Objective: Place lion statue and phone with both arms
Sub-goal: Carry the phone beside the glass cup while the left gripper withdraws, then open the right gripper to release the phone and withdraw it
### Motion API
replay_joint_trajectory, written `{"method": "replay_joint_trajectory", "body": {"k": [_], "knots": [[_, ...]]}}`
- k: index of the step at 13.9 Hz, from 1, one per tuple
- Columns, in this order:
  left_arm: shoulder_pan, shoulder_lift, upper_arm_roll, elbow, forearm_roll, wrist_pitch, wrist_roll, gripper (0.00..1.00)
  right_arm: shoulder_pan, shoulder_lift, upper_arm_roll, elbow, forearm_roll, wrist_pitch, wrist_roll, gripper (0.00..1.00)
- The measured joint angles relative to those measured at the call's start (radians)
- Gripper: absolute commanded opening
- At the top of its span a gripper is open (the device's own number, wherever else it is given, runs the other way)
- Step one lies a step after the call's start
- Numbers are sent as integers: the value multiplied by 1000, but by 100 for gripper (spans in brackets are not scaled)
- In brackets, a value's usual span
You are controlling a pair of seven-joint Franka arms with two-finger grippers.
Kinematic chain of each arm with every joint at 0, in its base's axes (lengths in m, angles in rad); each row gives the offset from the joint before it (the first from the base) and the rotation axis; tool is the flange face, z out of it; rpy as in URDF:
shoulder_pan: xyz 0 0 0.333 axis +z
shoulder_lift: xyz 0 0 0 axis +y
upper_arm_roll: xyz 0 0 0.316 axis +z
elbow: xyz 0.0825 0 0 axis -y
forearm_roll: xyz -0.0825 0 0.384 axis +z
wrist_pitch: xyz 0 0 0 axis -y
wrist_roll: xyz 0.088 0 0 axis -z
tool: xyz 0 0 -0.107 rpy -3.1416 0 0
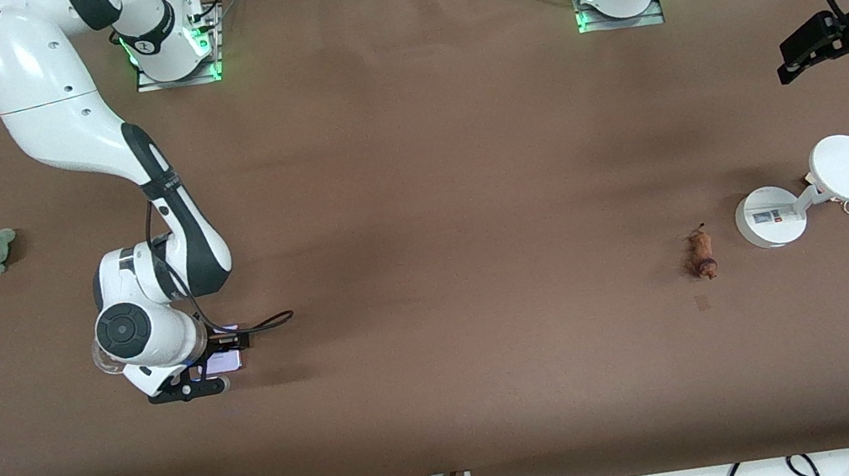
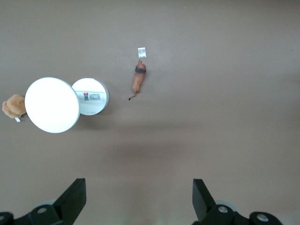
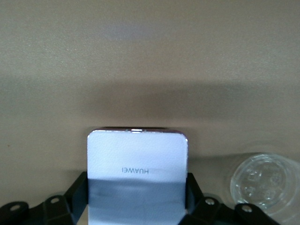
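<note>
Right gripper (image 1: 216, 363), lower left of the front view, is down at the table with its fingers closed on the phone (image 3: 137, 173). Left gripper (image 1: 820, 47), upper right, hangs spread and empty. Lion statue (image 1: 702, 252) lies untouched, lower right; both placements look pending.

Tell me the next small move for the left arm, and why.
Probably lower the left gripper toward the lion statue. Its jaws stand open, high above the table, and the statue lies untouched beside the white stand. The right gripper already has the phone between its jaws.
</note>
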Motion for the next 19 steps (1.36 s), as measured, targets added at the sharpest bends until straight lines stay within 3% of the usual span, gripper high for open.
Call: {"method": "replay_joint_trajectory", "body": {"k": [2,3,4,12,15,19], "knots": [[0,-13,0,-42,0,13,-2,100,0,0,0,0,0,0,-1,28],[0,-20,0,-67,0,30,-3,100,0,0,0,0,0,0,-2,34],[0,-42,-1,-120,0,70,-3,100,0,0,0,-1,0,2,-2,99],[1,-75,4,-154,1,107,-3,100,27,-26,11,30,0,10,-6,100],[11,-74,6,-150,1,107,-3,100,40,-109,11,43,0,-42,-7,100],[13,-72,7,-133,1,113,-4,100,7,-286,-10,50,0,-275,-18,100]]}}
